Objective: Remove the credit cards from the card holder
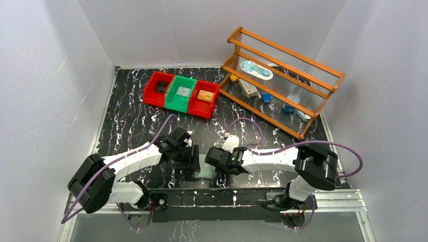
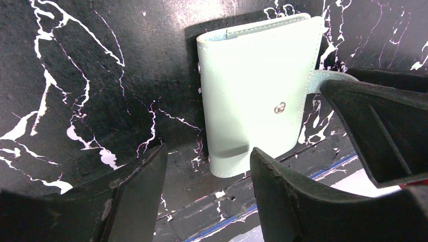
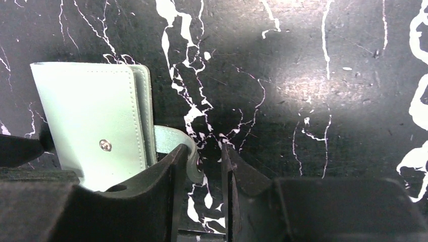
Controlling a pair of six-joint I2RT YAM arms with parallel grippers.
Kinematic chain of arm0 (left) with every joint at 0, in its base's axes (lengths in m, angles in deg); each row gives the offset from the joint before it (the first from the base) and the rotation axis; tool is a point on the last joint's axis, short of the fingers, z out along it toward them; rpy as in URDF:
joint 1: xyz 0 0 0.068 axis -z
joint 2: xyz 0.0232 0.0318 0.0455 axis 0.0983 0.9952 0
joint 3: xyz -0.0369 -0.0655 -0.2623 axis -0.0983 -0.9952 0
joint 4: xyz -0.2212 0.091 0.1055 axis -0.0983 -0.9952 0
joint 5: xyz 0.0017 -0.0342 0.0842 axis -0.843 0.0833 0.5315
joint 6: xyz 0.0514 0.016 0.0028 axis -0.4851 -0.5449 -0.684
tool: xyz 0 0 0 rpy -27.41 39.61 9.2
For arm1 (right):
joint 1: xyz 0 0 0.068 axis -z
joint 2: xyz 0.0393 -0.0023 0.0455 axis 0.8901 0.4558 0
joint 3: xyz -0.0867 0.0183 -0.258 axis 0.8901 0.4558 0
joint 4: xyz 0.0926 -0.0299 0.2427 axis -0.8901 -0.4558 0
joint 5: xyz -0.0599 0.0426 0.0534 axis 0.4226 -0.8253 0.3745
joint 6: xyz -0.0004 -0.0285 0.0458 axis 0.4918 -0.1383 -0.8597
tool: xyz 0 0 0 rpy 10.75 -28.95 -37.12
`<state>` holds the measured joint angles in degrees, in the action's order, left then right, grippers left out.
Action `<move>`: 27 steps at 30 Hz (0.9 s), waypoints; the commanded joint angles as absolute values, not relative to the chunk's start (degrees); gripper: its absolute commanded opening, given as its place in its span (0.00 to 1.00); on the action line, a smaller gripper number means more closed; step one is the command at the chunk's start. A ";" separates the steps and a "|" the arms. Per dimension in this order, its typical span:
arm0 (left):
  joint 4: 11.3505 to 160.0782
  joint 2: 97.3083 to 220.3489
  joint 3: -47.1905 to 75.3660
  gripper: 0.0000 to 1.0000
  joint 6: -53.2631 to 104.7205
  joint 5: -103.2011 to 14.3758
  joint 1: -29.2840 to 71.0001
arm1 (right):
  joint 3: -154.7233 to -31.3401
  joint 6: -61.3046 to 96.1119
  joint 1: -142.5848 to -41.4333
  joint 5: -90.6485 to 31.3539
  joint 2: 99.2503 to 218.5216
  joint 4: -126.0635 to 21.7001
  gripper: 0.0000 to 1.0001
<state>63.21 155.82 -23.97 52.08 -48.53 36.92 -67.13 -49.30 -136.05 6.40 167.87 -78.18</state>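
Sage-green soft folding card holder (image 2: 252,91) is lying shut on the black white-veined mat (image 3: 303,101), at the near edge between the two arms.

- Left gripper (image 2: 207,161) is hovering at its left side, jaws spread, nothing between them.
- Right gripper (image 3: 204,151) is sitting low at its right edge, jaws parted only narrowly. The curled green strap tab (image 3: 169,138) is reaching into that gap and leaning on one finger, not pinched.
- Small metal snap stud (image 2: 279,107) is showing bare on the cover, so the strap looks undone.

Step in hand, as I read it: opening the cover. The next move is calling for a firm hold on the tab or cover edge while the other arm is pinning the holder flat.

Hard to make out:
- The sleeves inside are hidden, so I cannot tell whether any cards are inside.
- Far left, the row of red and green plastic bins (image 1: 174,105) is holding small flat pieces, dark, grey and tan. They are probably the credit cards (image 1: 204,95), but too small to be sure.
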 commanded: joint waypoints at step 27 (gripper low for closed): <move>60.31 149.87 -22.75 0.63 52.60 -43.50 37.69 | -53.44 -40.10 -128.01 -8.39 157.08 -52.04 0.16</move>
